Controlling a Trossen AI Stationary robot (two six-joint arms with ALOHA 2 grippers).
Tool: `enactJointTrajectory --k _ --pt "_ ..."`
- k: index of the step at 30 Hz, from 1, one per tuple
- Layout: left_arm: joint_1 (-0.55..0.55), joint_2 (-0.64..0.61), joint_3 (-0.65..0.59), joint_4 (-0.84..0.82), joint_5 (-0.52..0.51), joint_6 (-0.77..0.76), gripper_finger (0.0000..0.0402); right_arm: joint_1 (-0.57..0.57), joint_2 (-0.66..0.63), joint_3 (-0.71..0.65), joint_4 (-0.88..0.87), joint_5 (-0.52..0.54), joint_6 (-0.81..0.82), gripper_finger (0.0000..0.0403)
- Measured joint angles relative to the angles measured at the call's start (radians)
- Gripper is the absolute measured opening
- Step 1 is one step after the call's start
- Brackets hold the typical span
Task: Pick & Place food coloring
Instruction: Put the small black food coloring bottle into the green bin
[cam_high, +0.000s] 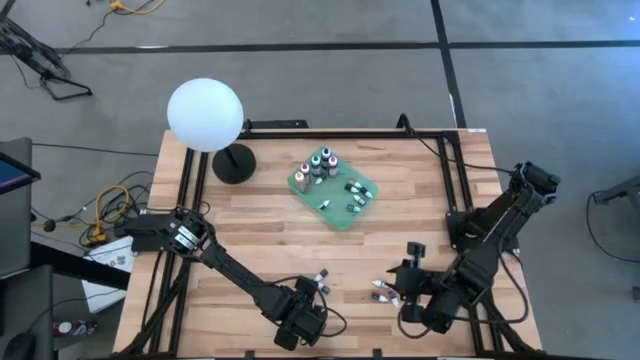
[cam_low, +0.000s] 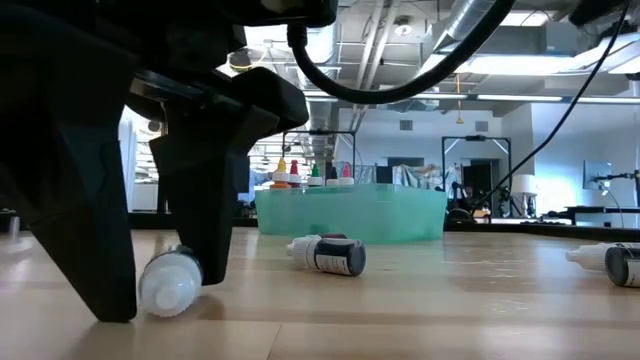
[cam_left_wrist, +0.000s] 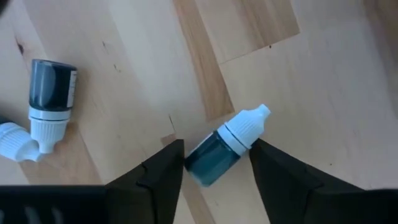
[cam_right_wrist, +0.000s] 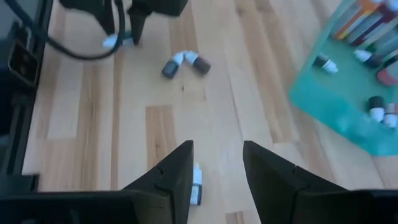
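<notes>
Left wrist view, left gripper (cam_left_wrist: 214, 163) part-open around lying bottle (cam_left_wrist: 225, 147), white tip pointing outward, unclamped.

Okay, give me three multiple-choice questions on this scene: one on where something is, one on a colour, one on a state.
1. Where is the green tray?
A) at the table's near edge
B) mid-table, to the right of the lamp
C) on the floor
2. What colour is the lamp's globe?
A) white
B) green
C) black
3. How is the right gripper?
A) shut on a bottle
B) shut on the tray
C) open, empty

Answers:
1 B, the high view shows it there.
2 A, the globe is plainly white.
3 C, its fingers stand apart with nothing gripped.
</notes>
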Motion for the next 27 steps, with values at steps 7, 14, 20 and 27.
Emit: enactJointTrajectory --k 7,14,20,27 --pt "0.0 0.001 0.0 0.001 0.002 -0.001 0.0128 -0.042 -0.001 0.0 0.007 -0.033 -0.009 0.0134" --pt "0.0 0.002 -0.001 -0.001 -0.002 -0.001 0.0093 -0.04 -0.001 0.0 0.008 -0.033 -0.012 0.0126" --pt "0.005 0.002 -0.001 -0.007 -0.012 -0.025 0.0081 -0.04 -0.001 0.0 0.008 -0.032 -0.012 0.0123" --pt "0.006 0.002 -0.002 -0.006 -0.014 -0.026 0.0083 -0.04 -0.001 0.0 0.008 -0.032 -0.012 0.0122"
